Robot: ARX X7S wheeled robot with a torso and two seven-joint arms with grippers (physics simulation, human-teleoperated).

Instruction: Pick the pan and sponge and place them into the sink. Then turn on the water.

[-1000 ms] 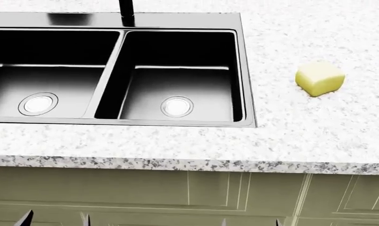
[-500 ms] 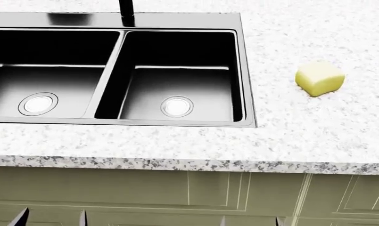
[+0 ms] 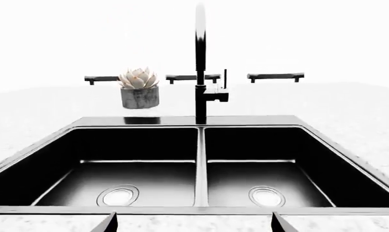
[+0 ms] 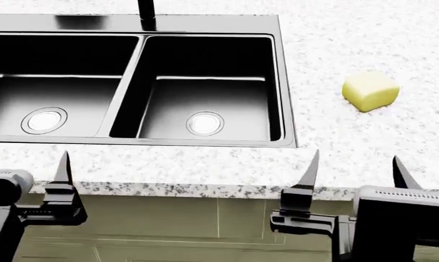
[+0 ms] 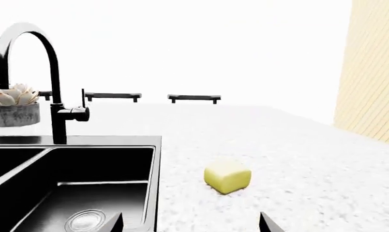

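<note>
Nearest, at the counter's [image 4: 205,172] front edge: left gripper [image 4: 23,164] before the sink [image 4: 205,24], fingers spread wide, holding nothing. Right gripper [image 4: 354,166] right of the sink, jaws just as wide, also empty. Further back, right of the sink and well apart from it, sponge [image 4: 370,90] resting on the counter. Both basins bare but for their drains [image 4: 205,123]. Behind the sink, tap [image 3: 200,63] upright; left of it, a potted succulent [image 3: 140,88].
</note>
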